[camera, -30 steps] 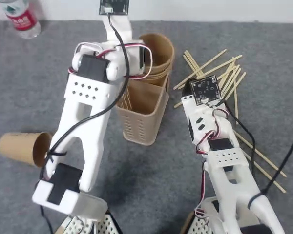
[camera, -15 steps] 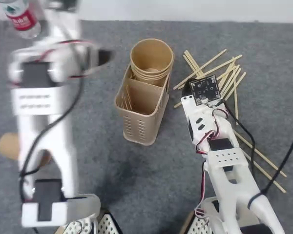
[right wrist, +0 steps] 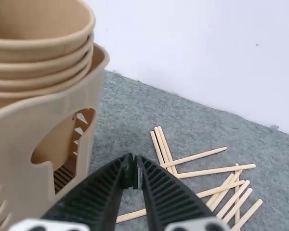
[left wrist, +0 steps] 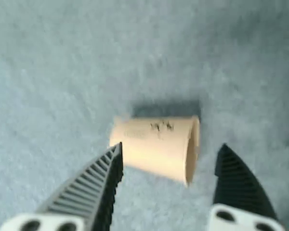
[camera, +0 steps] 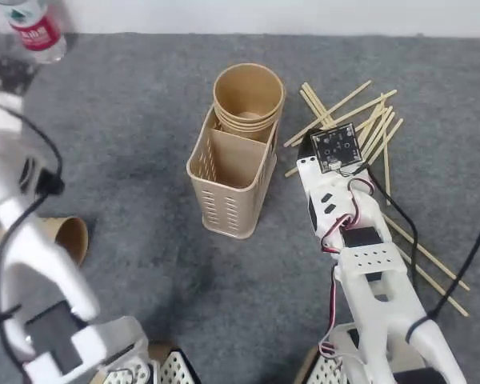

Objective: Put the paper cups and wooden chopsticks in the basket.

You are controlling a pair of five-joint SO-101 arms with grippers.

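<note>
L arm stands at the table's left edge, bent over a paper cup lying on its side on the grey carpet. Left gripper hangs above that cup w/ jaws spread wide, one on each side, not touching it. R arm stretches fwd just right of the basket; right gripper is closed tight, nothing in it.

Lying cup: tan with small dark marks, mouth toward the basket. Stack of cups sits upright in the basket's far compartment. Chopsticks lie scattered on the carpet right of the basket, some under the R arm.

Left wrist view gives the jaw gap around the cup. Right wrist view shows basket wall cut-out and nested cup rims. High view adds a bottle at far left corner.
</note>
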